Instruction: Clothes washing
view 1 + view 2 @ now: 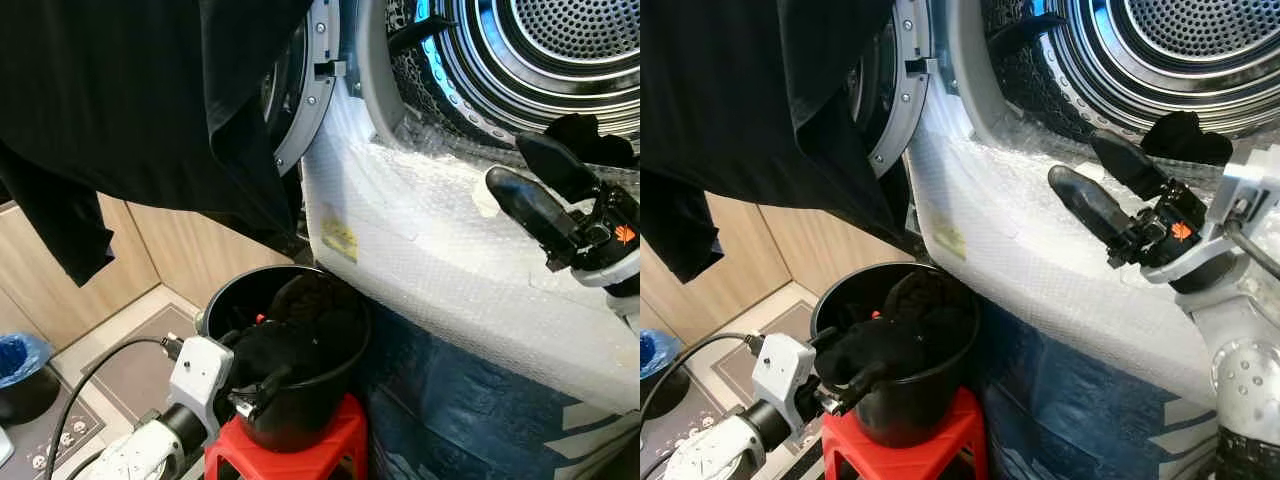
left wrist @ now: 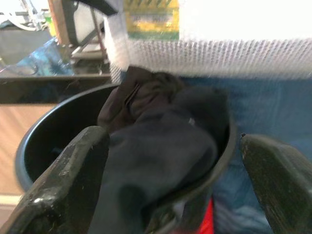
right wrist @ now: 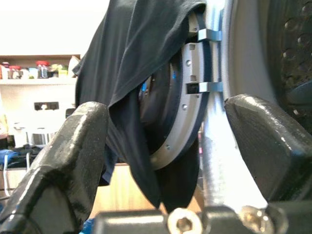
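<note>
A black bucket (image 1: 340,385) stands on a red stool (image 1: 330,445) below the washing machine, with dark clothes (image 1: 300,335) heaped inside. My left gripper (image 1: 260,388) reaches over the bucket's near rim, open, its fingers (image 2: 63,185) spread on either side of the dark cloth. The machine's drum (image 1: 560,40) is exposed and its door (image 1: 300,95) swung open. A black garment (image 1: 130,100) hangs over that door. In front of the drum mouth my right gripper (image 1: 1098,178) hovers open, holding nothing, pointing toward the door and hanging garment.
White bubble wrap (image 1: 440,250) covers the machine's front lip, with blue wrapping (image 1: 470,420) beneath. Wooden cabinet panels (image 1: 60,290) stand to the left. A grey mat (image 1: 130,370), a black cable (image 1: 90,370) and a blue item (image 1: 20,355) lie on the floor at lower left.
</note>
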Available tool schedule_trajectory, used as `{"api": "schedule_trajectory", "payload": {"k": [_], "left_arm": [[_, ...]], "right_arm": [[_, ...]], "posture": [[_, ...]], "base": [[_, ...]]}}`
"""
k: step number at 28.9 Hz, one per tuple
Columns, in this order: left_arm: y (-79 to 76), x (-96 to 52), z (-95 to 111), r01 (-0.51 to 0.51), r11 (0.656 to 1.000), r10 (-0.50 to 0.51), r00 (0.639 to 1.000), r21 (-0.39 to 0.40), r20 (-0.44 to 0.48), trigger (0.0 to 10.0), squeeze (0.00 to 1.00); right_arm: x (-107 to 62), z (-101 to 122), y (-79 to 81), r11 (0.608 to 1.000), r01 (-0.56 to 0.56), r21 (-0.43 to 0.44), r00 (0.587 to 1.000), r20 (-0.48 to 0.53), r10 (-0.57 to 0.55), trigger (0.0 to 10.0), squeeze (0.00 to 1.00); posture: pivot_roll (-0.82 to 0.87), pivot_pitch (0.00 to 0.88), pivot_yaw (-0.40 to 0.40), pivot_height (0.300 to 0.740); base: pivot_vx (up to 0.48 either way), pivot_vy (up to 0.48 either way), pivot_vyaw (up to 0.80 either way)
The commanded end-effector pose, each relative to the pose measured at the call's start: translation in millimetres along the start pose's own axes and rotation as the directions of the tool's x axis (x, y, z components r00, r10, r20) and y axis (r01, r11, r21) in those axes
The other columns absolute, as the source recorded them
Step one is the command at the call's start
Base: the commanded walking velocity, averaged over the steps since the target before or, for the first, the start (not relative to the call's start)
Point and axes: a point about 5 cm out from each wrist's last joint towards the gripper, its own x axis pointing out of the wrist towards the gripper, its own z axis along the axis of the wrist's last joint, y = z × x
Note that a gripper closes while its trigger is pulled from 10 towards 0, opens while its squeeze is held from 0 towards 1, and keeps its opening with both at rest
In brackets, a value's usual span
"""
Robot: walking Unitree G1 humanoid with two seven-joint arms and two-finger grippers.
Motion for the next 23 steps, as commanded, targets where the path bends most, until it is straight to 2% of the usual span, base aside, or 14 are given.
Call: {"api": "schedule_trajectory", "payload": {"k": [1, 9, 11, 13, 19, 23], "left_arm": [[3.3, -5.0, 4, -0.001, 0.998, 0.000, 1.000, 0.057, 0.008, 10.0, 0.00], [16.3, -15.0, -5, 0.014, 0.993, -0.009, 0.999, 0.119, -0.042, 10.0, 0.00], [21.2, -17.9, -7, 0.023, 0.989, -0.014, 0.998, 0.145, -0.063, 10.0, 0.00], [32.6, -20.4, -12, 0.028, 0.986, -0.012, 0.995, 0.165, -0.096, 10.0, 0.00], [41.1, -17.1, -18, 0.060, 0.980, -0.037, 0.992, 0.188, -0.121, 10.0, 0.00], [49.1, -7.9, -22, 0.087, 0.974, -0.061, 0.990, 0.209, -0.128, 10.0, 0.00]], "right_arm": [[3.3, -1, 8.1, 0.999, -0.049, 0.018, 0.999, -0.013, 0.049, 10.0, 0.00], [3.4, -9, 18.2, 0.993, -0.102, 0.065, 0.994, -0.040, 0.104, 10.0, 0.00], [3.0, -9, 19.3, 0.993, -0.101, 0.064, 0.994, -0.041, 0.104, 10.0, 0.00], [2.1, -8, 19.6, 0.993, -0.095, 0.064, 0.994, -0.046, 0.098, 10.0, 0.00], [2.5, -9, 23.0, 0.993, -0.099, 0.062, 0.993, -0.052, 0.102, 10.0, 0.00], [3.8, -9, 27.3, 0.993, -0.102, 0.062, 0.993, -0.053, 0.105, 10.0, 0.00]], "posture": [[0.03, 0.026, 0.026, 0.740], [0.03, 0.029, 0.018, 0.740], [0.03, 0.032, 0.018, 0.740], [0.03, 0.033, 0.019, 0.740], [0.02, 0.034, 0.021, 0.740], [-0.02, 0.037, 0.026, 0.740]], "base": [[0.000, 0.000, 0.00], [0.000, 0.000, 0.00], [0.000, 0.000, 0.00], [0.000, 0.000, 0.00], [0.000, 0.000, 0.00], [0.000, 0.000, 0.00]]}}
